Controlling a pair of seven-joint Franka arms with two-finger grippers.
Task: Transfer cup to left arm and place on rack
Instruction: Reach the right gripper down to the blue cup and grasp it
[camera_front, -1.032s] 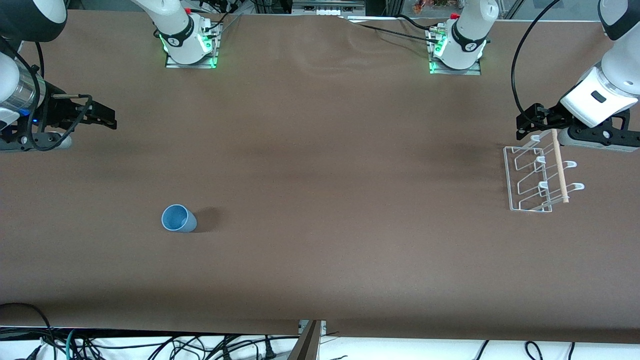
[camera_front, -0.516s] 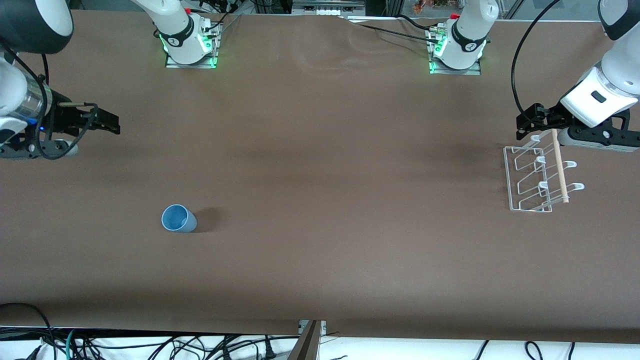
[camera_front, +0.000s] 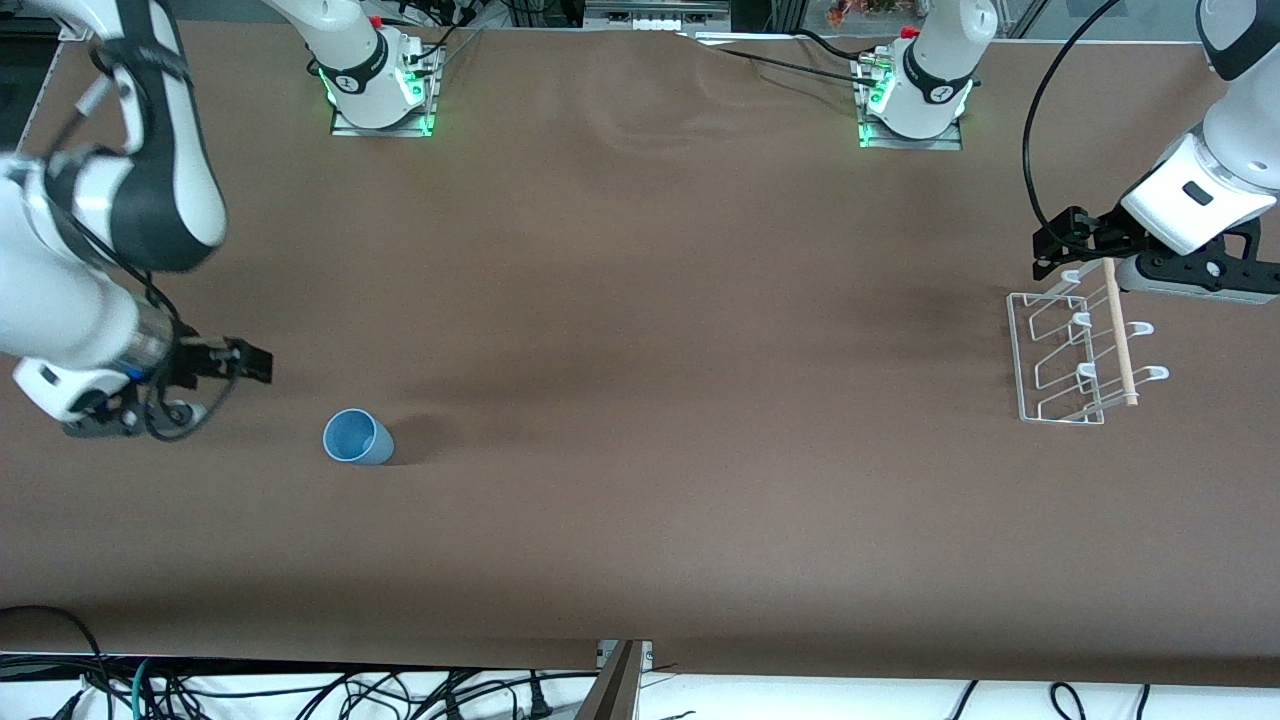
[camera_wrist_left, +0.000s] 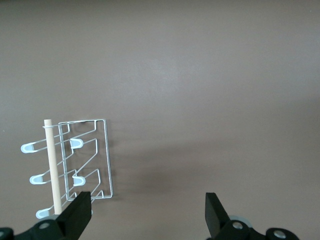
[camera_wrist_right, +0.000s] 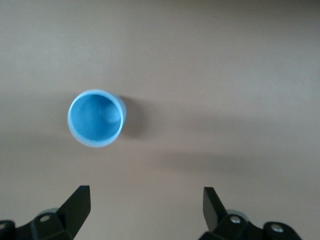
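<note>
The light-blue cup (camera_front: 356, 438) stands upright on the brown table toward the right arm's end; it also shows in the right wrist view (camera_wrist_right: 96, 118), mouth up. My right gripper (camera_front: 255, 364) is open and empty, in the air well above the cup and short of it. The white wire rack (camera_front: 1075, 355) with its wooden dowel (camera_front: 1118, 330) stands toward the left arm's end; it also shows in the left wrist view (camera_wrist_left: 75, 165). My left gripper (camera_front: 1050, 245) is open and empty, waiting over the table by the rack's edge.
The two arm bases (camera_front: 378, 85) (camera_front: 915, 95) stand at the table's edge farthest from the front camera. Cables hang below the table's near edge (camera_front: 620, 650).
My right arm has swung down toward the cup, and its gripper is still well above it and short of it. The left arm, cup and rack have not moved.
</note>
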